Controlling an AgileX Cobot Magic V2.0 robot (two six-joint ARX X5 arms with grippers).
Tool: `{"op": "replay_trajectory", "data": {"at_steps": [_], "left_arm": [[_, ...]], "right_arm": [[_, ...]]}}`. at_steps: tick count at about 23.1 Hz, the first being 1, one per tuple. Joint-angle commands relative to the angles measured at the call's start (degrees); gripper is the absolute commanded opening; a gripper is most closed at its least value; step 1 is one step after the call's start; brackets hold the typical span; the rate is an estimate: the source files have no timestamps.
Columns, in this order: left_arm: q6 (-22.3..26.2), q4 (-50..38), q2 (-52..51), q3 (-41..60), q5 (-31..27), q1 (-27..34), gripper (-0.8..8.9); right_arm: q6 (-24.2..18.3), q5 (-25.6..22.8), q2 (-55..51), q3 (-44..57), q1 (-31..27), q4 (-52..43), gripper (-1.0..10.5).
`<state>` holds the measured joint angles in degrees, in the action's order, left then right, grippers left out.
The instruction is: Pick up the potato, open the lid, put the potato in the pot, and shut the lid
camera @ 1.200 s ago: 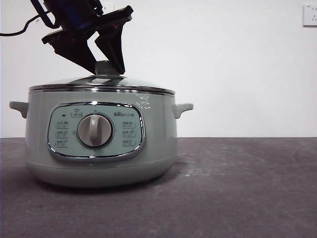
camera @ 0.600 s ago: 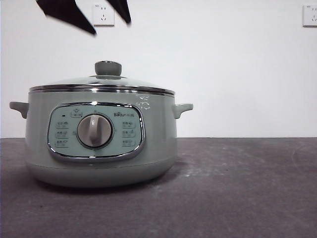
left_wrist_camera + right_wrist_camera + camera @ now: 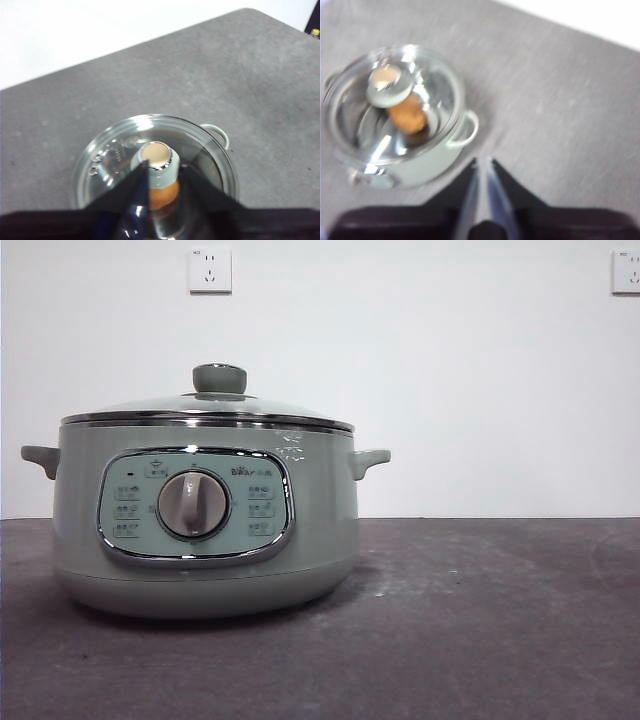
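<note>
The pale green pot (image 3: 320, 510) stands at the left of the grey table. The glass lid (image 3: 200, 408) sits closed on it, its green knob (image 3: 219, 378) on top. The orange-brown potato (image 3: 407, 117) lies inside the pot and shows through the glass; it also shows in the left wrist view (image 3: 160, 196), under the knob. My left gripper (image 3: 162, 172) is open and empty, high above the lid (image 3: 110, 155), with the knob showing between its jaws. My right gripper (image 3: 481, 161) is shut and empty, high above the table beside the pot. Neither gripper shows in the front view.
The grey table (image 3: 480, 620) stretches to the right of the pot. A white wall stands behind it with two sockets (image 3: 209, 270) (image 3: 626, 270). The pot's side handle (image 3: 466, 131) sticks out toward my right gripper.
A gripper that stood around the lid's knob has risen up and out of the front view. The lid stays closed on the pot.
</note>
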<state>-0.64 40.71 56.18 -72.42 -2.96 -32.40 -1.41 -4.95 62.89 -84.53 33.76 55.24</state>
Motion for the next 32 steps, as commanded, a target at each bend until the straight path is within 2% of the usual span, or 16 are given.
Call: {"op": "replay_trajectory", "data": {"at_steps": [1,3,5,7,10,15,30,32], "left_arm": [[0.9,-1.0,-1.8,1.4,-1.6,-0.6,-0.08],[0.8,-4.3,-4.8,5.9,-2.6,-1.3,-0.08],[0.7,-9.6,-9.4,13.7,-6.3,-2.1,-0.08],[0.4,-14.7,-14.5,22.5,-7.4,-2.6,-0.08],[-1.6,-18.9,-21.6,32.6,-7.3,-3.3,-0.08],[-5.3,-17.1,-22.5,33.8,-7.3,-3.3,-0.04],[-5.3,-15.7,-20.2,33.8,-7.4,-3.3,-0.04],[-2.5,-15.0,-20.3,33.8,-7.7,-3.3,-0.04]], "right_arm": [[0.8,0.0,-4.0,8.4,-0.3,-7.0,-0.2],[1.6,0.1,-8.7,16.8,-0.3,-14.9,-0.2],[2.1,0.0,-13.7,25.9,-0.3,-23.6,-0.2],[2.6,0.0,-18.5,34.2,-0.3,-31.1,-0.2],[2.6,0.0,-23.2,41.8,-0.3,-36.0,-0.2],[2.6,0.0,-22.7,42.1,-0.4,-33.8,0.0],[2.6,0.1,-22.4,42.1,-0.4,-33.6,0.0],[2.6,0.1,-22.4,42.1,-0.4,-33.6,0.0]]}}
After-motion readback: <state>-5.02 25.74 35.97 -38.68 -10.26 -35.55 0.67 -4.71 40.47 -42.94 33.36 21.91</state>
